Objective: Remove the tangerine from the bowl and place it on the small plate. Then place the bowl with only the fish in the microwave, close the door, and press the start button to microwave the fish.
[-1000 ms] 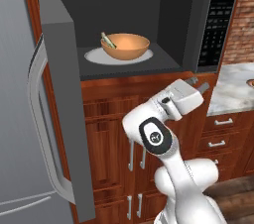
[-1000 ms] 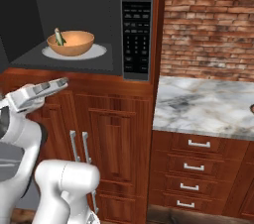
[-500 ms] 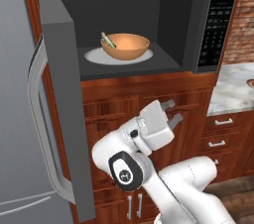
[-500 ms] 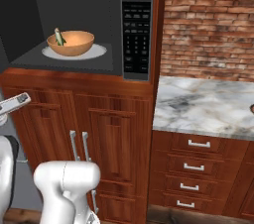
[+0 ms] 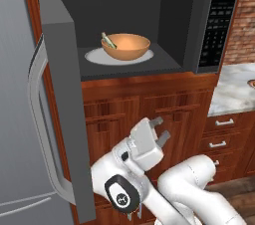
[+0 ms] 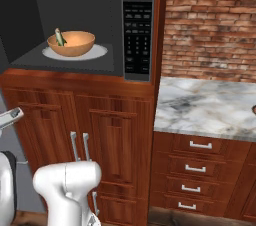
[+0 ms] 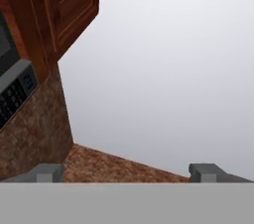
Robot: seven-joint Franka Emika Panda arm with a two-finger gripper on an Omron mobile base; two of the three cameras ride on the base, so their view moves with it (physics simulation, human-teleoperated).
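I'm seeing the bowl point(image 5: 125, 47) sitting in the microwave point(image 5: 199, 25), door point(image 5: 62, 94) hanging open, gripper point(image 5: 160, 130) spread, holding nothing.

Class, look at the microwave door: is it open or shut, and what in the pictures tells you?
Open. The door stands swung out to the left, and the bowl shows unobstructed on the turntable inside the microwave.

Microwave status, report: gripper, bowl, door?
Gripper open, empty, low before the cabinets. Bowl with fish on turntable inside microwave. Door wide open; nothing blocking it.
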